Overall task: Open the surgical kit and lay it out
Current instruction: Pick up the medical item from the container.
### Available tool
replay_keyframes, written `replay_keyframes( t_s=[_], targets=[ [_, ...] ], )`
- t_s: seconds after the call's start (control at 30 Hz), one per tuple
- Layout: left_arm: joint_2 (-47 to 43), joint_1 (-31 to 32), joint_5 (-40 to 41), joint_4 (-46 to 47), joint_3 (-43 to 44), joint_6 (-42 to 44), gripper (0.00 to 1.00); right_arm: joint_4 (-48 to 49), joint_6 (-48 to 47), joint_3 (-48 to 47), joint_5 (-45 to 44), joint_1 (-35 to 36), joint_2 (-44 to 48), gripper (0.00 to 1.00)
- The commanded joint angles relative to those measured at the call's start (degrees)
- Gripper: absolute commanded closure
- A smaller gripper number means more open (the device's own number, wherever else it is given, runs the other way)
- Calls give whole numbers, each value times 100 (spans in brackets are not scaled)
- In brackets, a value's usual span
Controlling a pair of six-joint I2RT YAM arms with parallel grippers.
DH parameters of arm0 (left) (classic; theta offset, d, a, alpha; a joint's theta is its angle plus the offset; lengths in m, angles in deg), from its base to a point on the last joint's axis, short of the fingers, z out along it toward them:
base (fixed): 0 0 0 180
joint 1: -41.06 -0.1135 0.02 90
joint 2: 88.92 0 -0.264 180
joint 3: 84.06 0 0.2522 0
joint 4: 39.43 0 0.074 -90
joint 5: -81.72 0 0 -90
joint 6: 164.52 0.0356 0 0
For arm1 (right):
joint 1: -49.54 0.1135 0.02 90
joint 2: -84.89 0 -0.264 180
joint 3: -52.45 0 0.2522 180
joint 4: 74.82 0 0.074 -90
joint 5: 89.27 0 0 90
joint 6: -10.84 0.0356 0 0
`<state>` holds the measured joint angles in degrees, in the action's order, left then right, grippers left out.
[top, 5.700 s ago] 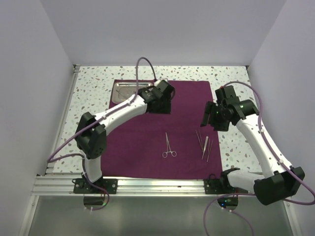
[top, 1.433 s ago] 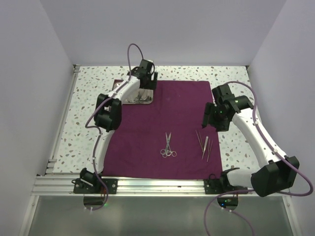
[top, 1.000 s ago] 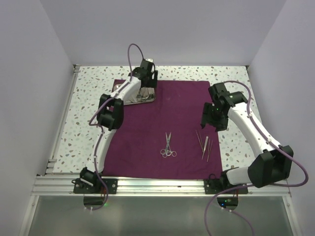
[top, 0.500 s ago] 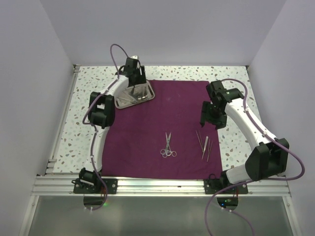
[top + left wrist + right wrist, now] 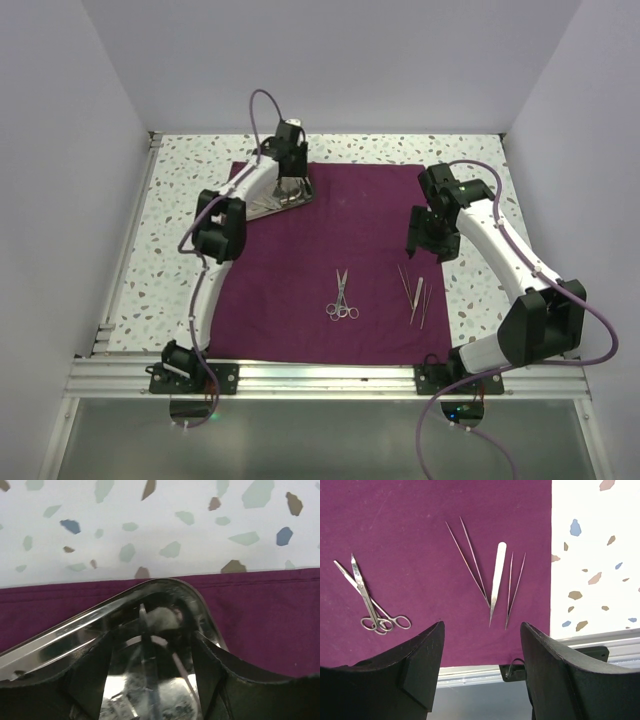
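The dark magenta cloth (image 5: 330, 240) lies spread flat on the table. The steel tray (image 5: 268, 204) sits at its far left corner, tipped at an angle. My left gripper (image 5: 287, 183) is down over the tray. In the left wrist view the tray's rim corner (image 5: 165, 586) shows just beyond my left gripper (image 5: 152, 641), whose jaws stand wide apart over the shiny inside. Scissors (image 5: 341, 297) and tweezers (image 5: 415, 293) lie on the near part of the cloth. My right gripper (image 5: 418, 236) hovers open and empty above the cloth's right edge, looking down on scissors (image 5: 370, 602) and tweezers (image 5: 495, 580).
Speckled terrazzo tabletop (image 5: 180, 220) surrounds the cloth; its far strip shows in the left wrist view (image 5: 160, 525). An aluminium rail (image 5: 320, 378) runs along the near edge. White walls close in on three sides.
The left arm reached from the cloth's middle to the tray, which turned and shifted onto the cloth's corner. A second pair of scissors now lies by the first. The right arm shifted slightly.
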<state>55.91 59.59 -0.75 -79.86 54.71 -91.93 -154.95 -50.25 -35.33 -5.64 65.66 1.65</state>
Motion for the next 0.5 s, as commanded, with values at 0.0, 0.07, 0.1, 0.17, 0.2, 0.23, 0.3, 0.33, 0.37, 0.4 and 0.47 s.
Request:
replay_keyframes(
  t_s=[0.0,0.07,0.1,0.17,0.2,0.23,0.3,0.33,0.37,0.4,0.47],
  targets=[
    [650,546,758,-838,725,519,34,54,-17,-113,75,-4,62,34],
    [695,600,943,-874,604,380,36,54,-17,-60,83,-21,97,34],
    [791,600,943,-944,630,326,37,54,-17,-43,66,-12,150,34],
    [932,556,935,-1224,735,204,39,54,-8,19,66,-21,203,34],
    [1037,521,874,-1296,761,133,39,54,-8,28,66,-39,229,34],
    [1073,468,612,-1348,727,37,41,80,-8,71,75,-39,273,34],
    [1073,275,268,-1393,474,-288,49,71,-16,81,92,-65,282,34],
    [1056,188,40,-1376,393,-394,51,71,-8,89,101,-74,291,34],
    [1038,161,-14,-1349,323,-404,54,71,-16,89,110,-83,291,34],
    [1003,160,-23,-1332,218,-395,55,71,-17,107,101,-74,308,34],
    [985,152,-58,-1305,173,-360,57,89,-25,116,118,-91,326,34]
  ],
)
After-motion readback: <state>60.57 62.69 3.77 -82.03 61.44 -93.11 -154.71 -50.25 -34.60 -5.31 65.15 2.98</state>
